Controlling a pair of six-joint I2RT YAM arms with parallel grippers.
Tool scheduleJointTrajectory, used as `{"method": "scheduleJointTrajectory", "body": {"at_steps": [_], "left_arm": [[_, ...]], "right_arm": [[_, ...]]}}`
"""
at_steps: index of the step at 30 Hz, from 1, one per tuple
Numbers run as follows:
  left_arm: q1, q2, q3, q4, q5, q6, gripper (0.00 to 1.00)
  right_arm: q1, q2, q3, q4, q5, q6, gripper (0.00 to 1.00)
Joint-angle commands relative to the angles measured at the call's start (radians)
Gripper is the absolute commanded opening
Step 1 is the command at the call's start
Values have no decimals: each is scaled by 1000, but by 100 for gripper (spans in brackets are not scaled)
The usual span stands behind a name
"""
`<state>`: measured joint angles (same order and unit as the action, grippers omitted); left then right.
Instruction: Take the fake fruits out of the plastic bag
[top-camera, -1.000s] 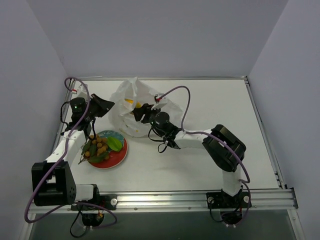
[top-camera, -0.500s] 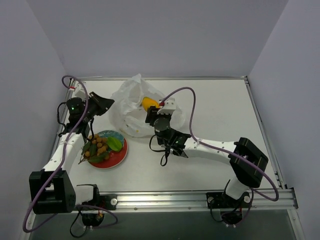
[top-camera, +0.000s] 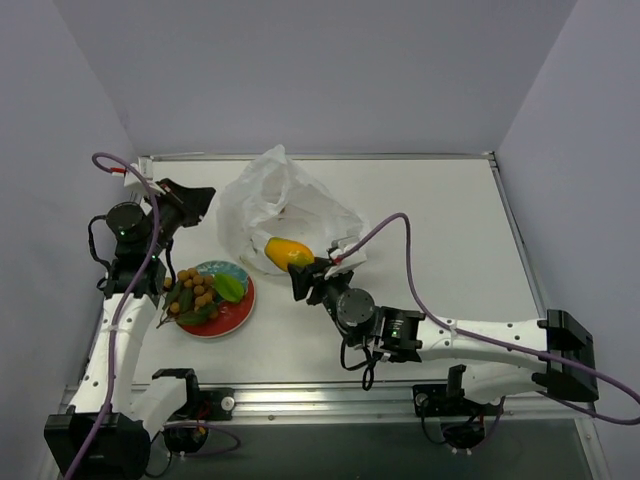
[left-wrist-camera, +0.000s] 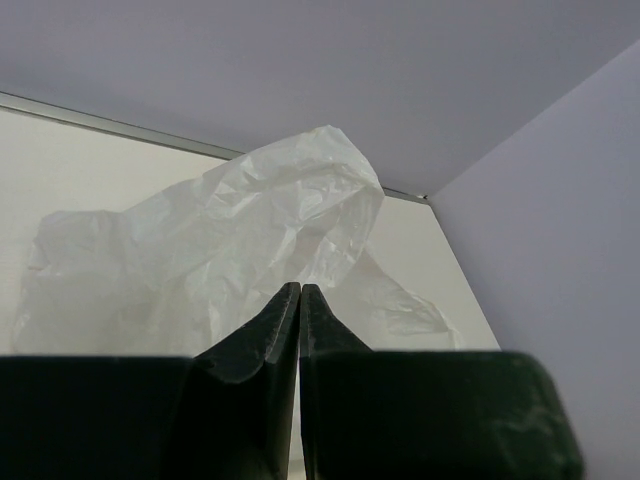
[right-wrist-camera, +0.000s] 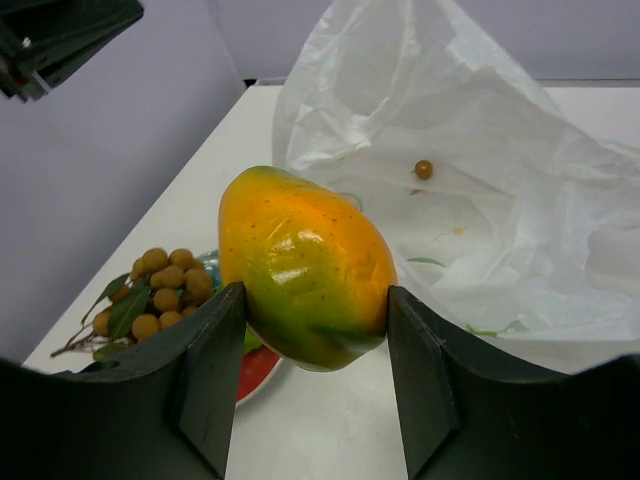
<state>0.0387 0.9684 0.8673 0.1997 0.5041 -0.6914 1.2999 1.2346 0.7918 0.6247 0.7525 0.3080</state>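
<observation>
- The right gripper (right-wrist-camera: 314, 300) is clamped on the yellow-orange fruit (right-wrist-camera: 300, 260). It holds the fruit in the air between the plastic bag (top-camera: 283, 192) and the plate (top-camera: 222, 328), probably to carry it to the plate.
- The left gripper (left-wrist-camera: 300, 292) is closed on nothing, raised beside the bag and apparently keeping clear.
- A brown bunch (top-camera: 198, 290) and a green fruit (top-camera: 229, 288) lie on the plate.
- One small brown ball (right-wrist-camera: 424, 169) seems to lie inside the bag.
- The table (top-camera: 440, 220) is plain white, boxed in by pale lilac-grey walls (top-camera: 320, 70).

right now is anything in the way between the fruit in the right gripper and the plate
Nothing visible. The yellow-orange fruit, clamped in the right gripper, is out of the plastic bag, with only bare table between it and the plate.
</observation>
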Motion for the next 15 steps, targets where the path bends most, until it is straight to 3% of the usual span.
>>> {"method": "scheduleJointTrajectory", "body": {"at_steps": [1, 6, 10, 15], "left_arm": [[-8, -33, 91, -48, 14, 13, 2], [-13, -159, 108, -210, 22, 81, 2], [-69, -235, 119, -445, -3, 191, 2], [-118, -326, 56, -545, -22, 277, 3]], "right_arm": [[33, 26, -17, 27, -112, 42, 12], [38, 267, 30, 133, -275, 40, 12], [33, 396, 75, 193, -363, 34, 12], [6, 549, 150, 191, -433, 36, 12]]}}
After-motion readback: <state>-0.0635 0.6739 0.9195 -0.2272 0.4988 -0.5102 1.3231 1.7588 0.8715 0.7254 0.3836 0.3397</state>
